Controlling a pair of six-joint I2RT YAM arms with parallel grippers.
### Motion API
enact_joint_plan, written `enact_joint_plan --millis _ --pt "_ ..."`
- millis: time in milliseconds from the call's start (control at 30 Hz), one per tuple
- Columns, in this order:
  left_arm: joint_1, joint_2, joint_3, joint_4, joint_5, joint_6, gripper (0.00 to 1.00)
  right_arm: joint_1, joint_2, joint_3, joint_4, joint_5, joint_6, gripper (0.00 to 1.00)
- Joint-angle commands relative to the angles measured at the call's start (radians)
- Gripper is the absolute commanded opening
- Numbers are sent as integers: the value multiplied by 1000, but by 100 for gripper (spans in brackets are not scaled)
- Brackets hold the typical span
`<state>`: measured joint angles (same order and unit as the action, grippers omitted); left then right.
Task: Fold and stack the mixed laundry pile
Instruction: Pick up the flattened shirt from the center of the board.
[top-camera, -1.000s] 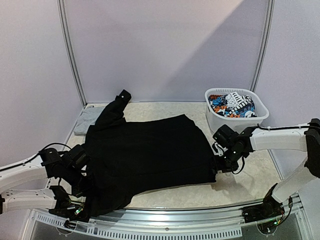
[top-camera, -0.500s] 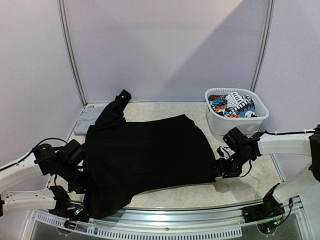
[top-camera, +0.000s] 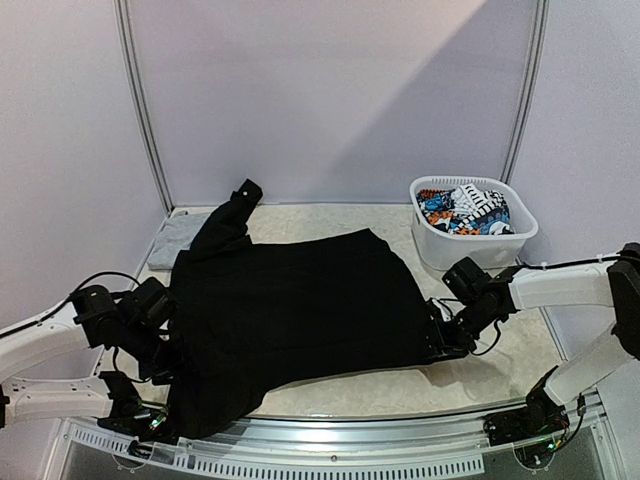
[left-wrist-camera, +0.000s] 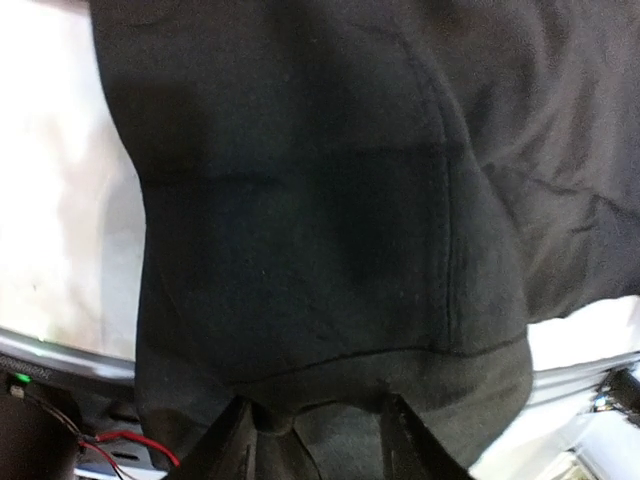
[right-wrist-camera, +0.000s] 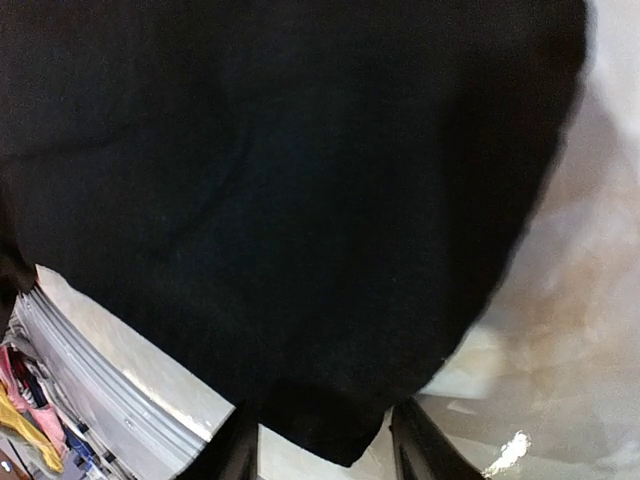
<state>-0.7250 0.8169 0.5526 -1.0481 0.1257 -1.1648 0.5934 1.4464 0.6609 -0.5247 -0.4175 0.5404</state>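
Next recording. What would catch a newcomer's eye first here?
The large black garment is spread over most of the table, one sleeve stretching to the back left beside a grey cloth. The left gripper and right gripper sit at its opposite side edges, fingers apart with fabric between them. At the back right, a white basket holds brightly printed cloth.

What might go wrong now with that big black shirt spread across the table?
The large black long-sleeved garment hangs over the near edge of the table by the left gripper, whose jaws stand apart; it might slide off. The right gripper straddles only a thin hem corner, so a pull may slip free. The sleeve lies by the folded light grey top; dragging could disturb it.
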Motion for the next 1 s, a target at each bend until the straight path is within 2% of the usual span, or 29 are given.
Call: enact_joint_plan --millis 0,100,167,233,267,467,767,967 --pt "-11 37 -30 70 -24 34 35 -1 49 1 14 -11 -10 38" --pt "-11 34 -39 89 -27 38 16 0 57 7 11 -8 -17 23" --pt "-10 33 -40 90 -32 36 0 -1 61 13 4 -5 -21 13" --pt "-10 33 -27 72 -38 35 0 -1 61 26 -20 13 -24 2" --pt "-10 32 -18 53 -43 32 0 -1 58 35 -38 26 -28 0" --pt "-5 -9 22 -34 -60 -1 0 -2 19 116 -145 95 -42 0" --pt "41 9 105 -140 -88 17 0 -17 2 226 -323 165 -96 0" --pt "93 46 151 -147 -73 55 0 -18 -41 303 -388 159 -94 0"
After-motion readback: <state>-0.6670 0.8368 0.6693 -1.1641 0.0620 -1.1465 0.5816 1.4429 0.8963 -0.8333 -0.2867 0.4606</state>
